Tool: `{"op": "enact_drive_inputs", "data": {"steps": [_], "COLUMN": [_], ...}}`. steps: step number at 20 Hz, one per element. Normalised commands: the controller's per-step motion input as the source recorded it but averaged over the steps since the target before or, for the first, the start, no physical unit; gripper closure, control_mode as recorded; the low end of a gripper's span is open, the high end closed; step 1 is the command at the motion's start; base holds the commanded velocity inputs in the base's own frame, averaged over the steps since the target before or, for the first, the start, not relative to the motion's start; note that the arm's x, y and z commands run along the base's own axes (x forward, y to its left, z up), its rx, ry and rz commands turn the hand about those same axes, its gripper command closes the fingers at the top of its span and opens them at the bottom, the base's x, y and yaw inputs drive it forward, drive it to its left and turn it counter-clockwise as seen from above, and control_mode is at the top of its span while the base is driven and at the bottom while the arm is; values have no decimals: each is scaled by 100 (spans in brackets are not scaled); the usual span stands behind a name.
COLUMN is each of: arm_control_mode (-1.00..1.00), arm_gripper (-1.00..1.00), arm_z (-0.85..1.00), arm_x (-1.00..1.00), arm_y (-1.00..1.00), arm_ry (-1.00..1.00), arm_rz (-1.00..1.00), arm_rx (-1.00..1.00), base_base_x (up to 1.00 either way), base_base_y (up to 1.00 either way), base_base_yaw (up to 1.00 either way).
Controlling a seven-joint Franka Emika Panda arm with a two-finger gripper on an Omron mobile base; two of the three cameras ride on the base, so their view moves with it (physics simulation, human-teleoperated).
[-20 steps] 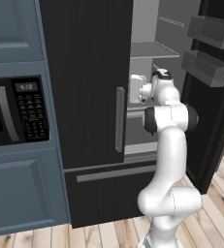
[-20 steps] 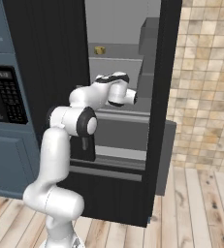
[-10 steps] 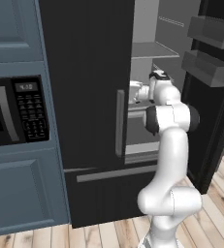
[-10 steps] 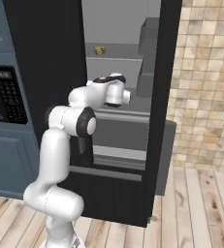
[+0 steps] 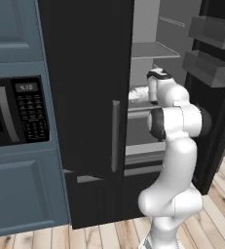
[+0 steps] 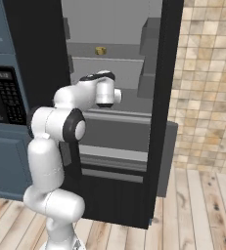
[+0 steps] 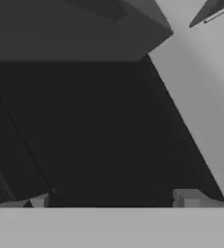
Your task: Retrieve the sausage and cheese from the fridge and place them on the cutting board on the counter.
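The black fridge (image 5: 84,73) has its right door swung open and its left door partly open. My arm reaches over a grey middle shelf (image 6: 119,114) inside it. My gripper (image 7: 113,199) is open, its two fingertips (image 7: 40,199) wide apart with nothing between them, facing the left door's dark inner side. In the left base view the gripper (image 5: 137,95) sits just behind the partly open left door's edge. A small yellowish lump, the cheese (image 6: 101,50), rests on the upper shelf, above and behind my hand. The sausage, the cutting board and the counter are out of view.
The open right door's grey bins (image 5: 211,68) hang close to the right of my arm. A black built-in microwave (image 5: 16,112) sits in blue cabinets to the left. A tiled wall (image 6: 207,73) and wooden floor (image 6: 197,210) lie to the right.
My hand has moved left and outward, pushing the left door open from inside, with the wrist turning. The jaws have stayed open.
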Motion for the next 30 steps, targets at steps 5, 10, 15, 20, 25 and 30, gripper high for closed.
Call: {"op": "enact_drive_inputs", "data": {"steps": [5, 10, 15, 20, 25, 30], "arm_control_mode": [-100, -100, -100, -100, -100, -100], "arm_gripper": [-100, -100, -100, -100, -100, -100], "arm_z": [32, 43, 33, 29, 1, 0], "arm_x": [-100, -100, -100, -93, -34, -9], "arm_y": [86, 86, 94, 49, 32, 74], "arm_ry": [-49, -44, -35, -18, 0, 0], "arm_rz": [7, 6, 0, -1, -7, -5], "arm_rx": [-5, 0, 0, 4, 15, 11], "base_base_x": [0, 0, 0, 0, 0, 0], "base_base_y": [0, 0, 0, 0, 0, 0], "base_base_yaw": [0, 0, 0, 0, 0, 0]}}
